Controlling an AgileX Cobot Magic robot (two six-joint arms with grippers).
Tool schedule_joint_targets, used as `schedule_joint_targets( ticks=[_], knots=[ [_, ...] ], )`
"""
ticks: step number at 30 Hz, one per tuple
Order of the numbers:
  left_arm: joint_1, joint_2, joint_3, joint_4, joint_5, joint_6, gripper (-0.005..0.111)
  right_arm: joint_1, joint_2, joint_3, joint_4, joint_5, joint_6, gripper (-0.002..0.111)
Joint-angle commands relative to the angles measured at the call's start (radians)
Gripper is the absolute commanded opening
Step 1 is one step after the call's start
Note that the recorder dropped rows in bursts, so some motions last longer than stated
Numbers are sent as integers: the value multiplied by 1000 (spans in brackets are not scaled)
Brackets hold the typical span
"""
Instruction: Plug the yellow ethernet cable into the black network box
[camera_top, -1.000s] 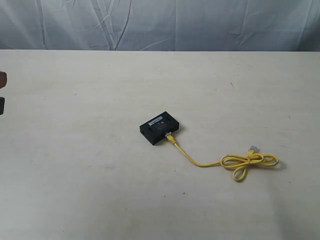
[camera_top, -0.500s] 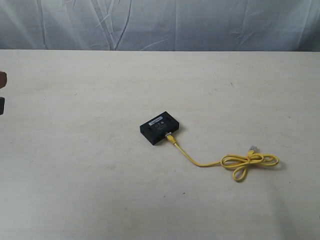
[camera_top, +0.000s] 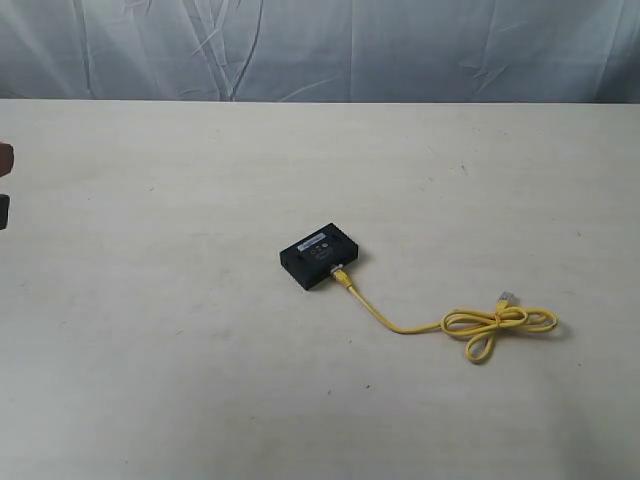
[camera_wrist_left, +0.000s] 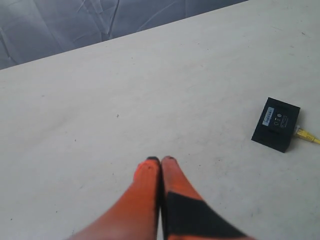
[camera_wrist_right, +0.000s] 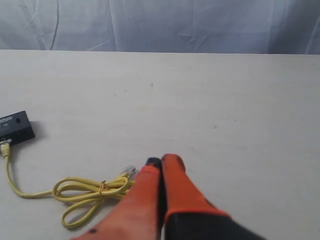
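Observation:
The black network box lies flat near the middle of the table, with a pale label on top. The yellow ethernet cable has one plug seated in the box's near side; its cord runs right to a tied bow-like loop with the free clear plug beside it. The box and the plugged end show in the left wrist view, far from my left gripper, which is shut and empty. My right gripper is shut and empty, with the cable loop ahead and to its left; the box lies beyond.
A pale table fills the scene, backed by a wrinkled grey-blue curtain. A small dark and reddish piece of the left arm shows at the left edge of the exterior view.

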Motion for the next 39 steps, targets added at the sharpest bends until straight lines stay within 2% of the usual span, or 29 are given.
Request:
schedule_joint_targets(
  ticks=[1, 33, 35, 39],
  knots=[
    [-1, -8, 6, -4, -9, -5, 0, -66, -7, 8, 4, -15, -6, -1],
    [-1, -8, 6, -4, -9, -5, 0, -66, -7, 8, 59, -13, -6, -1],
    [-1, -11, 10, 37, -10, 5, 0, -66, -7, 8, 59, -13, -6, -1],
    [43, -113, 66, 67, -11, 3, 0, -66, -7, 8, 59, -13, -6, -1]
  ],
)
